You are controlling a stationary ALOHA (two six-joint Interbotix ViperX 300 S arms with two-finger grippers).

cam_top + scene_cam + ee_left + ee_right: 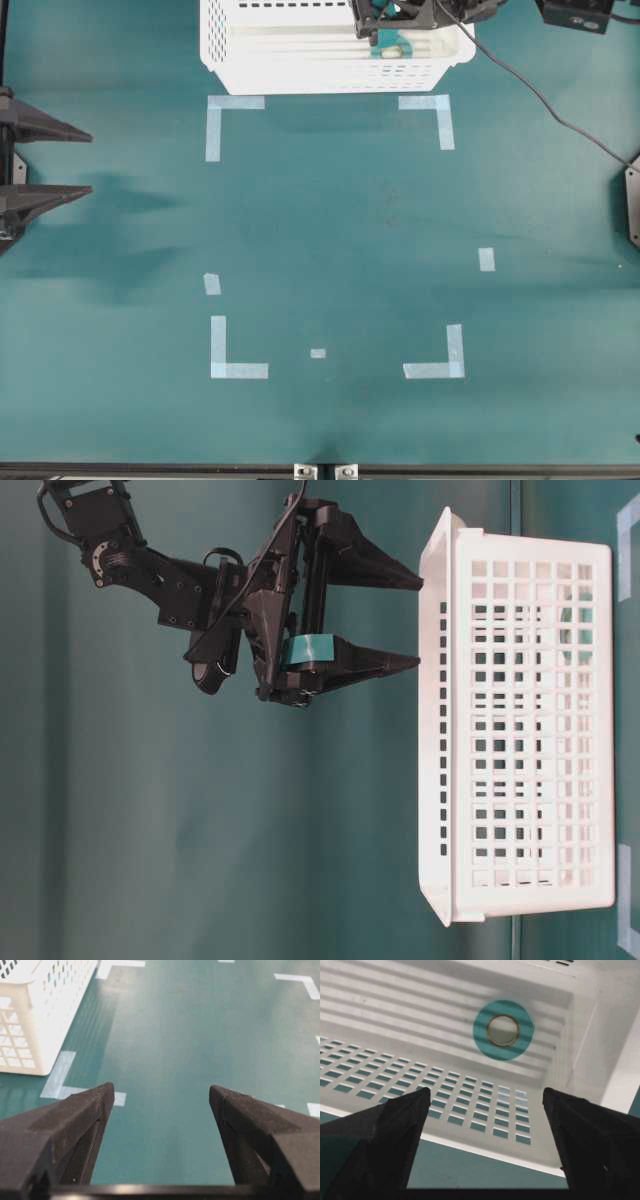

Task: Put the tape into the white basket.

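Observation:
The tape (503, 1030), a small turquoise ring with a tan core, lies flat on the ribbed bottom of the white basket (470, 1105). In the overhead view the tape (390, 47) sits in the right part of the basket (300, 75) at the table's far edge. My right gripper (486, 1094) is open and empty, above the basket's near wall and apart from the tape. It also shows in the overhead view (392, 28) and the table-level view (419, 620). My left gripper (161, 1089) is open and empty, raised above the mat at the left edge in the overhead view (90, 162).
Pale-blue tape corner marks (235, 103) and short strips (486, 259) lie flat on the teal mat. A black cable (540, 95) runs across the far right. The basket's corner (30, 1020) is ahead-left of my left gripper. The basket stands side-on in the table-level view (520, 730).

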